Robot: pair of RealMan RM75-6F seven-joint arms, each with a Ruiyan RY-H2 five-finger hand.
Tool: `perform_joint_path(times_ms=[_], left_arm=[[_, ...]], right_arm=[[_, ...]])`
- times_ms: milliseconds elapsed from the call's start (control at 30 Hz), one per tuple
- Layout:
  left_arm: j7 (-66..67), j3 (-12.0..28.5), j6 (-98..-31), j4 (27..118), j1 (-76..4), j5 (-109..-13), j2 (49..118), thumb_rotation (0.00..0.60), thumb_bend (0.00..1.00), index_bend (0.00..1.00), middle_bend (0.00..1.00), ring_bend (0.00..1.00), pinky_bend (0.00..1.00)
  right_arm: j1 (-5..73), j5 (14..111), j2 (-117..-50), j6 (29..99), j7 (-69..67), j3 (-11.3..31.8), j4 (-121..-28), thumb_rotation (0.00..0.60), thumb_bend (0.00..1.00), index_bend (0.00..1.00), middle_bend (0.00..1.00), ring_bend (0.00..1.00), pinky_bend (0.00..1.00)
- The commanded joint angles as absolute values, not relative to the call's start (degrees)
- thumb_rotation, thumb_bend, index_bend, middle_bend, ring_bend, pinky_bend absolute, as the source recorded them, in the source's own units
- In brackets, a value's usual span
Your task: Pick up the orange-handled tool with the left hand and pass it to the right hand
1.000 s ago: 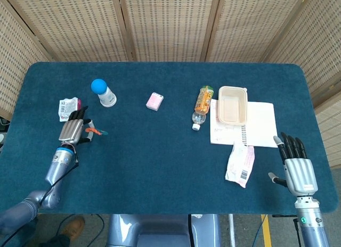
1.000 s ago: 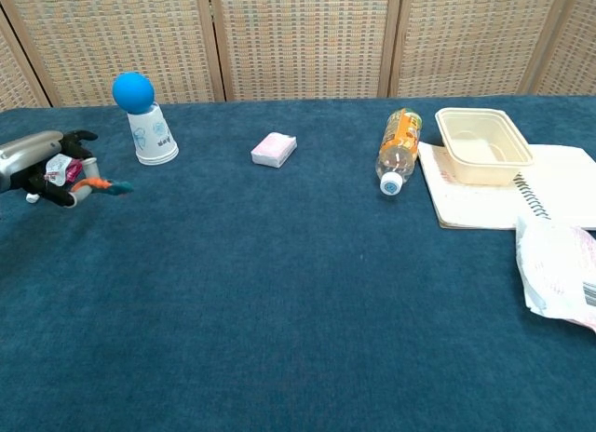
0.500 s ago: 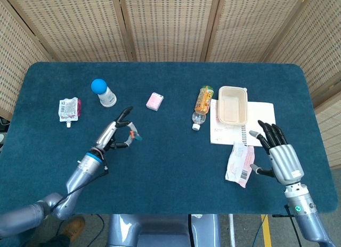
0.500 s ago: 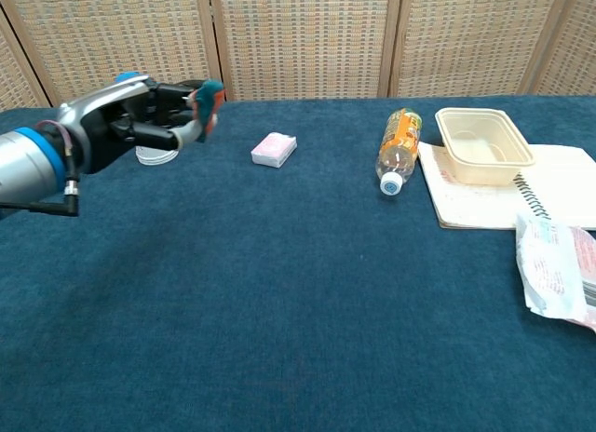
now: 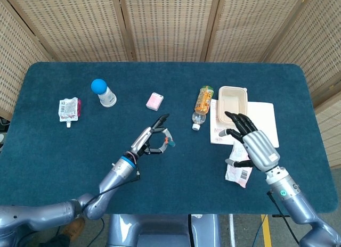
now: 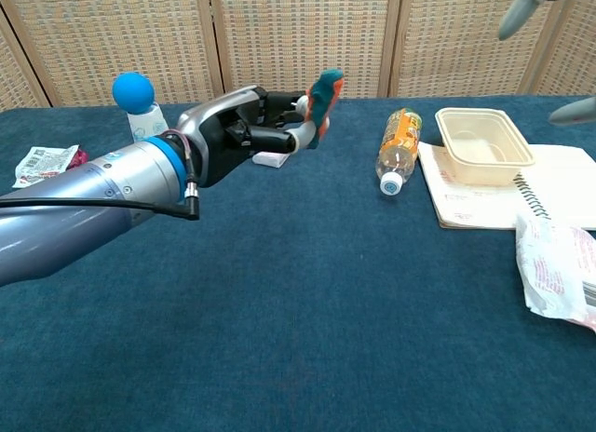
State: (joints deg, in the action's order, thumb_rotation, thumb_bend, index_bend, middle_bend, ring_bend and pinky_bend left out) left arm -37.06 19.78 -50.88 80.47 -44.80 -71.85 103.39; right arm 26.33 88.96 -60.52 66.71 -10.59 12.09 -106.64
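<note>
My left hand (image 5: pixel 151 141) (image 6: pixel 250 125) pinches the orange-handled tool (image 5: pixel 170 141) (image 6: pixel 323 94), a small orange and teal piece, above the middle of the table. The tool stands upright at the fingertips in the chest view. My right hand (image 5: pixel 253 144) hovers open with fingers spread over the right side of the table, above the notebook's near edge. Only its fingertips (image 6: pixel 517 11) show at the top right of the chest view. A wide gap separates the two hands.
On the blue table (image 5: pixel 170 183) lie a paper cup with a blue ball (image 5: pixel 104 92), a pink packet (image 5: pixel 154 101), an orange bottle (image 5: pixel 202 104), a beige tray (image 5: pixel 233 105) on a notebook (image 5: pixel 262 119), a white wrapper (image 5: pixel 240 167) and a pouch (image 5: pixel 68 108).
My left hand has carried the tool rightward and up toward the table's middle. My right hand has risen and moved left and forward, over the notebook.
</note>
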Motion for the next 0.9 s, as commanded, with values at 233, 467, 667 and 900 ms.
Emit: perform_joint_path(times_ms=[233, 467, 667, 900], left_arm=[[-30.81, 22.48, -49.04, 80.34, -48.42, -66.75, 106.57, 0.6, 0.53, 0.7, 0.0, 0.0, 0.0], [-27.43, 24.57, -47.7, 80.74, -50.42, -62.85, 107.32, 0.6, 0.53, 0.7, 0.0, 0.0, 0.0], [-26.75, 25.25, -47.04, 80.12, -51.21, -61.19, 108.09, 0.6, 0.53, 0.7, 0.0, 0.0, 0.0], [-27.35, 24.97, -46.67, 79.74, -51.19, -61.47, 108.49, 0.6, 0.53, 0.7, 0.0, 0.0, 0.0]], right_arm=[[32.36, 79.14, -63.44, 60.12, -6.48, 15.43, -110.28, 0.6, 0.17, 0.4, 0.0, 0.0, 0.0], [35.8, 73.41, -65.26, 57.52, -2.29, 16.89, -112.0, 0.6, 0.18, 0.42, 0.01, 0.0, 0.0], [38.03, 68.64, -66.72, 56.29, -0.28, 17.86, -112.32, 0.6, 0.2, 0.47, 0.0, 0.0, 0.0], [39.82, 65.68, -68.5, 57.16, 3.93, 18.08, -111.59, 0.6, 0.22, 0.5, 0.01, 0.0, 0.0]])
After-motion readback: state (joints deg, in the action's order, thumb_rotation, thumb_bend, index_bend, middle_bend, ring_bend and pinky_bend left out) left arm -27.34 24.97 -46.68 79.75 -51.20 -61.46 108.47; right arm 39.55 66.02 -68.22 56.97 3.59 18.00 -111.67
